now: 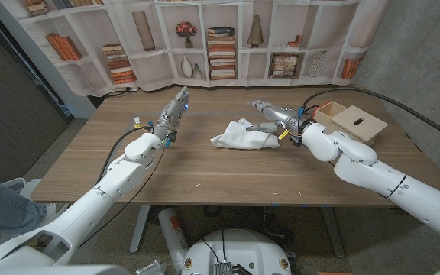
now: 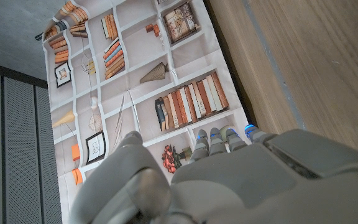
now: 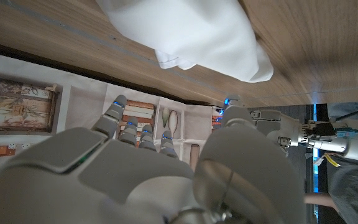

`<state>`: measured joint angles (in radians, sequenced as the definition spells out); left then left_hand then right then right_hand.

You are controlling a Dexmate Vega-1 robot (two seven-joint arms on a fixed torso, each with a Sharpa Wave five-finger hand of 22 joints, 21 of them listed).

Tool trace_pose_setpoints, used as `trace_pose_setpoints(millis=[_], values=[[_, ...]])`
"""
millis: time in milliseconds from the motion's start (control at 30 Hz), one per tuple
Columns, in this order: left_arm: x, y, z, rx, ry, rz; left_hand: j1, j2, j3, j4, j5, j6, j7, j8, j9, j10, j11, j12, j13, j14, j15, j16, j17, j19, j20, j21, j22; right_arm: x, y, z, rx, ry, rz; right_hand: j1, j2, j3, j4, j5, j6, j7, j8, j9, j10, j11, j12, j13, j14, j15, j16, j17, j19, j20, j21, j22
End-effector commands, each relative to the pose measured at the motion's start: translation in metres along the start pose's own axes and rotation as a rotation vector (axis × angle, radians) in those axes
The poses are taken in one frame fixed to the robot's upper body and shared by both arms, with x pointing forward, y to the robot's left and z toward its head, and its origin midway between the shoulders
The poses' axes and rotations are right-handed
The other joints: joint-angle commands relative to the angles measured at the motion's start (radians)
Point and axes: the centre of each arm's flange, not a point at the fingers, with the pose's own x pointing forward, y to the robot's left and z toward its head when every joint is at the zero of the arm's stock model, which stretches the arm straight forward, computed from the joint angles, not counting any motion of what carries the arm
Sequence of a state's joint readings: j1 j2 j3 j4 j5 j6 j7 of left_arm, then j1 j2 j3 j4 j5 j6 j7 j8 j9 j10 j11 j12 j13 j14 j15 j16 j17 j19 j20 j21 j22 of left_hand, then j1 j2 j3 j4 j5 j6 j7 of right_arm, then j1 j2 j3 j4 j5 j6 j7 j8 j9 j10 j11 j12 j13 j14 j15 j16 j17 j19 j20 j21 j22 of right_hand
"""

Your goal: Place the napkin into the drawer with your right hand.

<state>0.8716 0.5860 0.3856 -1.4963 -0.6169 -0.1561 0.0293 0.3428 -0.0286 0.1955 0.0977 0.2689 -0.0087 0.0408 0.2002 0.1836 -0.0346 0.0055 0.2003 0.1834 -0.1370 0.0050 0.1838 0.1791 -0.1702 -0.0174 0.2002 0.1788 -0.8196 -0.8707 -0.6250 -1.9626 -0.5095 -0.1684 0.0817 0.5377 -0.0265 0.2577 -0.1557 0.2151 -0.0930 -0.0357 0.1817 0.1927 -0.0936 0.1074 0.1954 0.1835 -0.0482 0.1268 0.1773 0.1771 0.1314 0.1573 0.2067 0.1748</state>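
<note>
Right robot hand (image 1: 270, 120) hovers at the napkin's three o'clock edge, fingers spread apart and holding nothing, not touching the cloth. White napkin (image 1: 241, 135) lies crumpled mid-worktop (image 1: 205, 172). Wooden drawer (image 1: 351, 122) sits at three o'clock, behind the wrist. Left robot hand (image 1: 173, 112) waits at nine o'clock, fingers extended, empty. Grasp, carry and drop all remain, I judge.

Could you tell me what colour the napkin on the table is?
The napkin is plain white, clearest in the head view.
</note>
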Motion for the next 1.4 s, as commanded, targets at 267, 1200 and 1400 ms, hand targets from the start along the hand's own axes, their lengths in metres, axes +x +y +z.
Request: trace_pose_setpoints(millis=[267, 1200, 1400], values=[[0.001, 0.003, 0.001, 0.0, -0.003, -0.002, 0.004, 0.012, -0.004, -0.002, -0.006, 0.004, 0.006, 0.002, 0.006, 0.003, -0.002, 0.006, 0.004, 0.003, 0.002, 0.003, 0.002, -0.051, 0.002, 0.003, 0.006, 0.008, 0.005, 0.01, -0.043, -0.003, 0.059, 0.007, -0.011, -0.006, -0.002, 0.009, -0.016, -0.001, 0.006, 0.004, -0.012, 0.001, -0.001, 0.003, 0.001, 0.012, 0.006, 0.001, -0.001, 0.013, -0.004, 0.001], [0.004, 0.003, 0.002, 0.001, -0.005, -0.007, 0.005, 0.014, -0.007, -0.002, -0.007, 0.005, 0.005, 0.001, 0.006, 0.004, 0.0, 0.005, 0.004, 0.003, 0.002, 0.003, 0.002, -0.053, 0.005, 0.003, 0.006, 0.021, 0.016, 0.012, -0.075, 0.019, 0.121, 0.019, -0.02, -0.01, 0.002, 0.018, -0.019, 0.0, 0.012, 0.005, -0.01, 0.003, 0.005, 0.003, 0.013, 0.011, 0.009, 0.001, 0.006, 0.018, -0.007, 0.002], [0.003, 0.003, 0.001, 0.0, -0.003, -0.004, 0.006, 0.014, -0.008, -0.002, -0.008, 0.005, 0.003, 0.001, 0.006, 0.003, -0.002, 0.005, 0.004, 0.003, 0.003, 0.003, 0.002, -0.053, 0.006, 0.003, 0.006, 0.022, 0.017, 0.012, -0.081, 0.026, 0.133, 0.021, -0.021, -0.011, 0.003, 0.019, -0.018, -0.001, 0.013, 0.005, -0.009, 0.002, 0.006, 0.003, 0.015, 0.01, 0.01, 0.001, 0.007, 0.019, -0.007, 0.002]])
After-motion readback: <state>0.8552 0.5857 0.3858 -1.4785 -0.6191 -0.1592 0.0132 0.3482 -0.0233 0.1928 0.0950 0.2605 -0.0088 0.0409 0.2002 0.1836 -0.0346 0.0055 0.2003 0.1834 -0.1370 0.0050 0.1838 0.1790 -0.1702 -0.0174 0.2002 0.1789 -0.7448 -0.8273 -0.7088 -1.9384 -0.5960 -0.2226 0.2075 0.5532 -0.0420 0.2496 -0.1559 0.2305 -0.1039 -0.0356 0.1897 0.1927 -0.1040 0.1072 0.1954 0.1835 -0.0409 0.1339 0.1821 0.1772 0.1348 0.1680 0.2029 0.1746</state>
